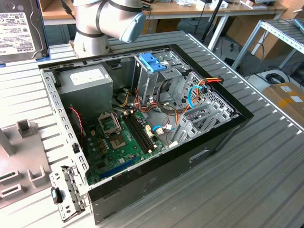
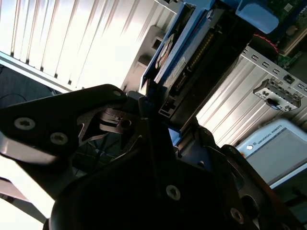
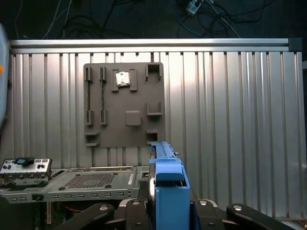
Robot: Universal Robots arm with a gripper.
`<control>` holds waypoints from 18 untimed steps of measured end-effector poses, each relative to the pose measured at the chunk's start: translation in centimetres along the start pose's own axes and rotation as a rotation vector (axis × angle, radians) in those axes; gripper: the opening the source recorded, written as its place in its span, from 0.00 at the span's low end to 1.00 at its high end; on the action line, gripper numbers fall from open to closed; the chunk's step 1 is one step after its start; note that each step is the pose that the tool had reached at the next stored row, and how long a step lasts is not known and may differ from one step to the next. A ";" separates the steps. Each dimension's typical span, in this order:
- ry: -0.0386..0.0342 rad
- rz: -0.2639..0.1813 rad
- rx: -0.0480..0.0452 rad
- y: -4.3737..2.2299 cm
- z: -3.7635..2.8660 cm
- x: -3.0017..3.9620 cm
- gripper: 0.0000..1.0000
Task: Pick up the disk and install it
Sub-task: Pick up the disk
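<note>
Disk: the disk (image 1: 19, 26) hangs in the air at the exterior view's far left, above the ribbed table (image 1: 266, 190) and apart from the open computer case (image 1: 156, 175). In the first wrist view its blue rail (image 3: 168, 187) stands on edge.
Jaws: the gripper (image 3: 168, 208) is closed on the disk. Its dark fingers (image 3: 129, 211) flank the disk on 2 sides and hold nothing else.
Below the wrist: a grey tray (image 3: 124, 105) with slots lies flat on the table, and the case's edge is near it.
Likely seat: the drive cage (image 1: 154, 71) with the blue handle, near the power supply (image 1: 88, 80) — a judgement, not something seen.
Doing it well: carry the disk high enough to clear the case wall. Hold it square by the rails, and align its long edge with the cage opening before any descent. Steer wide of the loose cables (image 1: 190, 95) — a snag would tilt it in the grip.
Hard to make out: the exterior view cuts the disk off at the frame's edge. In the second wrist view the gripper's own body covers the exact contact points. I cannot tell whether the cage's slot is free.
</note>
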State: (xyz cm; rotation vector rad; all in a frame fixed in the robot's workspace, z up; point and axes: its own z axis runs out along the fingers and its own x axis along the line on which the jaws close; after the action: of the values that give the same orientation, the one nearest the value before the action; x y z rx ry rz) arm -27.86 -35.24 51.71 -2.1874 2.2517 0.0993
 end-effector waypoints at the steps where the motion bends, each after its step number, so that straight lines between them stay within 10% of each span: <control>1: 0.0000 0.000 0.0000 0.00 0.00 0.00 0.37; 18: 0.0002 0.000 0.0000 -0.58 -0.02 -0.02 0.37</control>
State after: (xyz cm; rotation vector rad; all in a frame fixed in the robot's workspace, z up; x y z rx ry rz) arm -27.28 -35.23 51.71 -2.1875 2.2519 0.0992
